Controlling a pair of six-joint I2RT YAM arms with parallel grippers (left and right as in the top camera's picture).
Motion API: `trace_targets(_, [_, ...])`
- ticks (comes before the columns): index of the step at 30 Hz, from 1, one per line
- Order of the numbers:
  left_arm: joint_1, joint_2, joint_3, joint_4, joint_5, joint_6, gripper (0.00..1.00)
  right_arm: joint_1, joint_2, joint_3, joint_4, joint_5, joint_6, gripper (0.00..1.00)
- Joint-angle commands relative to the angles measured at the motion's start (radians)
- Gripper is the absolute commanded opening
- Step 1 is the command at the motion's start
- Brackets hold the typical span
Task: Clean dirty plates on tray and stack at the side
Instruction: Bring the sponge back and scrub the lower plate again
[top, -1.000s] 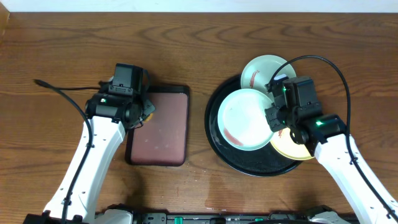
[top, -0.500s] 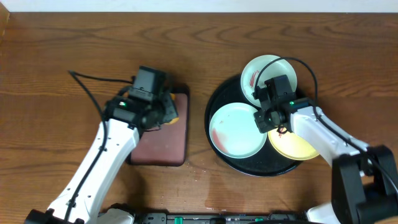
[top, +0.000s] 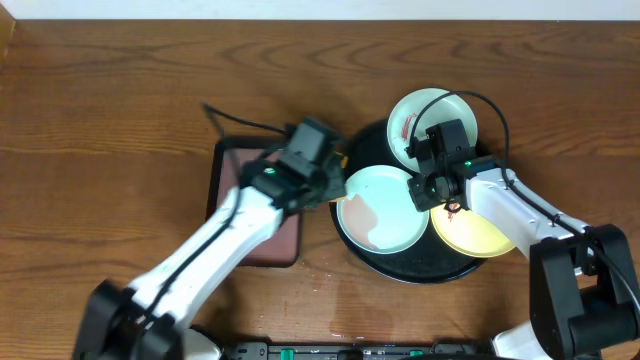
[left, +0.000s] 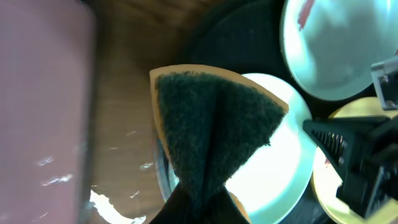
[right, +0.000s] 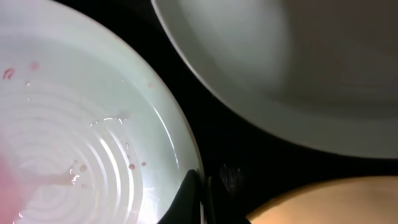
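One mint plate (top: 380, 210), smeared reddish, sits on the black tray (top: 400, 268). The right gripper (top: 428, 190) pinches its rim; the left gripper (top: 332, 183) clamps a folded sponge (left: 211, 124) over the opposite edge. Scrubbing step, I reckon. Next up, press down and wipe.

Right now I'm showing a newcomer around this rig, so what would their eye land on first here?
The round black tray right of centre, crowded with a rear mint plate, a yellow plate and a front mint plate. Over the front mint plate the left hand grips a folded sponge, orange with a green pad, while the right hand pinches its rim.
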Motion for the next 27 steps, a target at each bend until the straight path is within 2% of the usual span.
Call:
trace_targets(1, [-0.054, 0.099, -0.003, 0.070, 0.003, -0.069, 0.07, -0.002, 0.018, 0.012, 0.009, -0.014, 0.016, 0.01])
trace_targets(3, [-0.080, 0.147, -0.003, 0.128, 0.003, -0.083, 0.07, -0.002, 0.018, 0.012, 0.008, -0.014, 0.016, 0.01])
trace_targets(8, [-0.125, 0.253, -0.003, 0.269, 0.002, -0.206, 0.07, -0.002, 0.018, 0.012, 0.008, -0.014, 0.016, 0.01])
trace_targets(14, [-0.126, 0.358, -0.003, 0.387, -0.006, -0.211, 0.08, -0.002, 0.018, 0.012, 0.002, -0.014, 0.016, 0.01])
trace_targets(19, [-0.124, 0.412, -0.003, 0.352, -0.028, -0.210, 0.08, -0.002, 0.018, 0.012, -0.002, -0.014, 0.016, 0.01])
trace_targets(27, [-0.101, 0.403, -0.003, 0.178, -0.266, -0.210, 0.08, -0.002, 0.018, 0.012, -0.013, -0.014, 0.015, 0.01])
